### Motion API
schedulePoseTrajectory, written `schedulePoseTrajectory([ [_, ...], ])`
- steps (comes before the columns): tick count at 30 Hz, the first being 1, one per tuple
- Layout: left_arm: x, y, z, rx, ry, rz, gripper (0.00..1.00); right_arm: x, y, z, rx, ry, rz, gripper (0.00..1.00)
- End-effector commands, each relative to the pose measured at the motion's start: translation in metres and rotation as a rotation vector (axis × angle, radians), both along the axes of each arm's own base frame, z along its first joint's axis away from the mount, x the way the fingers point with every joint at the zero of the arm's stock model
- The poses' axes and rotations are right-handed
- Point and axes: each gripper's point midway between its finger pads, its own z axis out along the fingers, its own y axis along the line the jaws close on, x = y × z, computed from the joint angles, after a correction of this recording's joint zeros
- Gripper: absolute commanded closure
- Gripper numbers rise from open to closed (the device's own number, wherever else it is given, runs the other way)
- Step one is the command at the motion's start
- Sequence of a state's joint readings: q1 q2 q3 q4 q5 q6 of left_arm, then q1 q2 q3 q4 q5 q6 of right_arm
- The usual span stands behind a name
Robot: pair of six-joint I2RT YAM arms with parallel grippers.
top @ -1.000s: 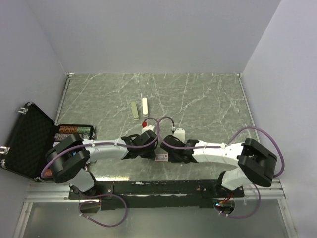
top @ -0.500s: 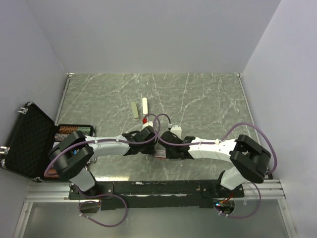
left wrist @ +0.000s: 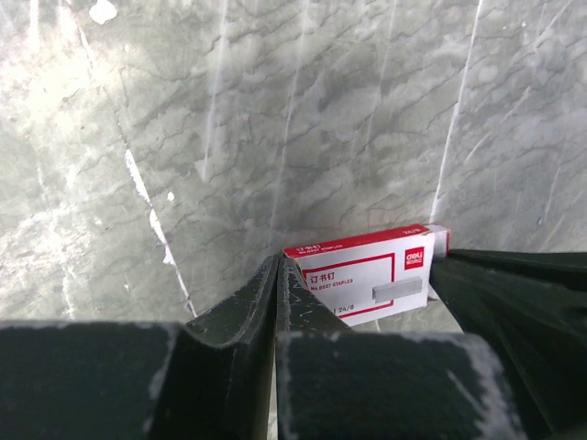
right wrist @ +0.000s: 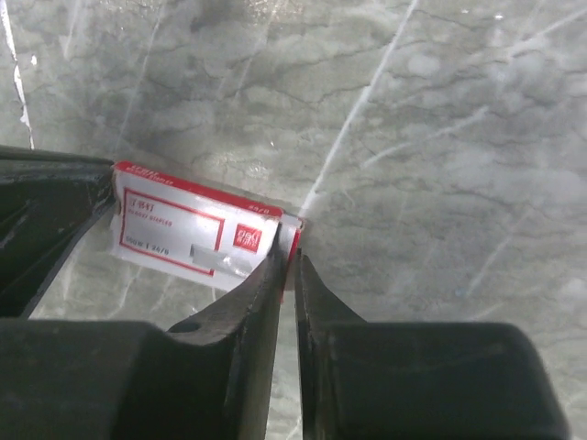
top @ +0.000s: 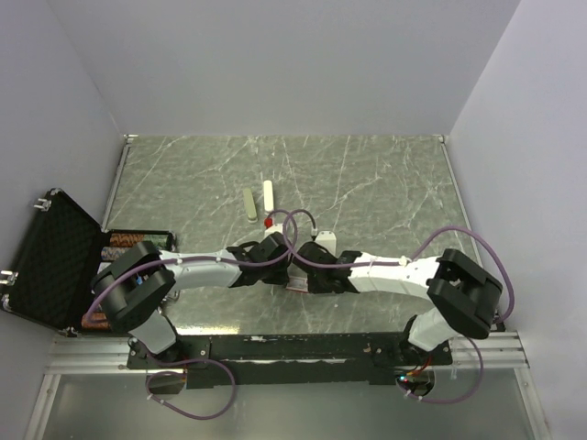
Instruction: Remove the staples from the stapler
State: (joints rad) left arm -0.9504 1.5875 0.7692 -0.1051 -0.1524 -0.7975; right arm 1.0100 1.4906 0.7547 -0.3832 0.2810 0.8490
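Operator: Overhead view: what surrounds the work area?

Technician: The left arm [top: 202, 270] and right arm [top: 394, 273] meet over a red-and-white box [top: 298, 288] near the front of the marble-pattern table [top: 385, 183] and cover most of it. Two cream bars [top: 248, 205] lie side by side farther back. An open black case [top: 50, 266] stands at the left edge. The staples cannot be made out here.

Operator: Left wrist view?

Technician: Left gripper [left wrist: 278, 266]: fingers pressed together with nothing between them, tips at one end of the box. Legible print: "deli", "订书钉", "STAPLES".

Operator: Right wrist view?

Technician: Right gripper [right wrist: 290, 252]: a thin slit separates the fingers, and the tips sit against the box's red end. A grip cannot be confirmed. The only grey strip visible is the one printed on the box.
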Motion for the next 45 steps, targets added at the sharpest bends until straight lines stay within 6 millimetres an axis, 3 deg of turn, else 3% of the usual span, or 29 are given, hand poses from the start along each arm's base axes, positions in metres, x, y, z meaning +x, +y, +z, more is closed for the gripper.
schedulePoseTrajectory([
  [1, -0.001, -0.002, -0.008, 0.004, 0.009, -0.012, 0.92, 0.01, 0.0, 0.035, 0.047, -0.071, -0.034, 0.79],
  [8, 0.001, -0.004, -0.007, 0.005, 0.006, -0.015, 0.92, 0.007, -0.016, 0.044, 0.032, -0.097, -0.065, 0.79],
  [10, 0.0, -0.003, -0.006, 0.004, 0.005, -0.014, 0.92, 0.006, -0.02, 0.039, 0.023, -0.089, -0.073, 0.81],
  [15, -0.003, 0.001, -0.008, 0.007, 0.014, -0.008, 0.92, -0.003, -0.018, 0.024, 0.04, -0.038, -0.076, 1.0],
  [21, -0.004, 0.013, -0.005, 0.027, -0.005, 0.02, 0.9, -0.008, -0.018, 0.007, 0.031, 0.004, -0.087, 1.0],
  [25, -0.001, 0.019, -0.004, 0.057, -0.019, 0.031, 0.9, -0.008, -0.013, -0.001, 0.032, 0.022, -0.093, 1.0],
  [33, -0.008, 0.011, -0.013, 0.036, 0.02, -0.004, 0.92, -0.006, -0.002, -0.006, 0.049, 0.036, -0.08, 1.0],
  [45, -0.024, -0.008, -0.019, -0.022, 0.059, -0.065, 0.92, 0.008, 0.024, 0.004, 0.128, 0.004, -0.046, 1.0],
])
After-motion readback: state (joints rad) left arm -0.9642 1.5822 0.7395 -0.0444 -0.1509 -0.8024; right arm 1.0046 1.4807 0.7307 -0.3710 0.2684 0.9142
